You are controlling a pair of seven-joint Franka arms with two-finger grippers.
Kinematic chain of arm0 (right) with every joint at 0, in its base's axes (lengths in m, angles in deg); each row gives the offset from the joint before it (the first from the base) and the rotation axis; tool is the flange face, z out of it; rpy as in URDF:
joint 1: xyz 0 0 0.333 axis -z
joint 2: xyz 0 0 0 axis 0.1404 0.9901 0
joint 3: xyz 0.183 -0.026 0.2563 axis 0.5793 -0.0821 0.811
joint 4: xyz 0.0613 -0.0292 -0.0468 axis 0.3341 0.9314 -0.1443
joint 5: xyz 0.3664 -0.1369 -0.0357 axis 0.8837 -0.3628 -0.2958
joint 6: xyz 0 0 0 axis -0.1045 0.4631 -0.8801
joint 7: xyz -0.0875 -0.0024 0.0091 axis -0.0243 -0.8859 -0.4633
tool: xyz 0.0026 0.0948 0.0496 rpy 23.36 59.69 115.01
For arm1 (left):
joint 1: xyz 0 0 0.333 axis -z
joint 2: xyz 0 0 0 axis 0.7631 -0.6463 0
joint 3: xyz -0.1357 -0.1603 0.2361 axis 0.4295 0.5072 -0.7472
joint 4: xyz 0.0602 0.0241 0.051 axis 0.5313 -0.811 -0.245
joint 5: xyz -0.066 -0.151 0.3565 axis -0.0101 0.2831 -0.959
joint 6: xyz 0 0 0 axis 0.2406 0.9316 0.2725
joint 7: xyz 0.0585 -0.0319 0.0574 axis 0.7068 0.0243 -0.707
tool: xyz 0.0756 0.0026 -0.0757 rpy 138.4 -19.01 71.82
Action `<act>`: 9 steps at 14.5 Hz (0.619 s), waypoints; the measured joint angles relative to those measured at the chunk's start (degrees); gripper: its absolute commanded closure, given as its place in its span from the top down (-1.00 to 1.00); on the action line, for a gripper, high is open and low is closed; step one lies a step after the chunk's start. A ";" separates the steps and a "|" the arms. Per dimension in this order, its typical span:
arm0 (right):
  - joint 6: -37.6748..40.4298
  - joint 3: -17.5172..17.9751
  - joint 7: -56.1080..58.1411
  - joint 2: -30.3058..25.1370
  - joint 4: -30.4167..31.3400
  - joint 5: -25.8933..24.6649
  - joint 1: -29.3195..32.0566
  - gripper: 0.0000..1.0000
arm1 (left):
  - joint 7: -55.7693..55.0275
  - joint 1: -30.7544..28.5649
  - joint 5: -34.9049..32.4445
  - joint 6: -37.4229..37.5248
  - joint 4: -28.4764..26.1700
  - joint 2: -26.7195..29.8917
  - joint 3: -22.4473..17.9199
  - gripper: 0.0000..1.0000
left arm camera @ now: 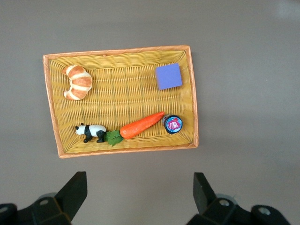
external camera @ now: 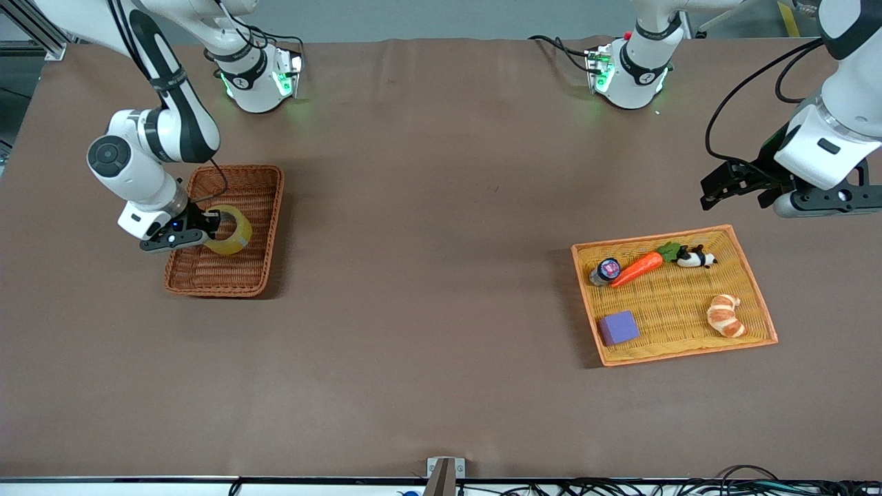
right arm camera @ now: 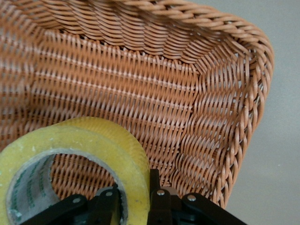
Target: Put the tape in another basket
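Placement step: tape (external camera: 229, 230) pinched by its wall in right gripper (external camera: 207, 229), hanging low inside wicker basket (external camera: 265, 207). Next: lower, release. Left gripper (left arm camera: 136, 197) spread wide, waiting above yellow tray (left arm camera: 192, 93).

High front camera; two downward wrist views

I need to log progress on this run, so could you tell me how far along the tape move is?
Done: the tape is over the basket, clamped on its wall by the right gripper. In hand: it appears not yet set down. Left: lowering it, opening the fingers and withdrawing. The left gripper waits open above the table beside the yellow tray.
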 measured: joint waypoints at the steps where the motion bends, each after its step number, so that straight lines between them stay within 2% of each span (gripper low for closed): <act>1: -0.35 0.00 0.02 0.48 -0.01 -0.04 0.11 0.99 | -0.08 -0.02 0.00 0.00 0.01 0.00 -0.16 1.00; 5: -0.66 0.23 -0.09 0.38 -1.25 -0.04 0.11 1.00 | -0.09 0.20 -1.48 -0.01 0.01 0.00 0.42 1.00; 9: 1.98 0.78 -3.50 -2.05 -6.18 -0.02 0.09 1.00 | -0.03 -0.44 -1.66 -0.03 0.05 0.00 0.62 1.00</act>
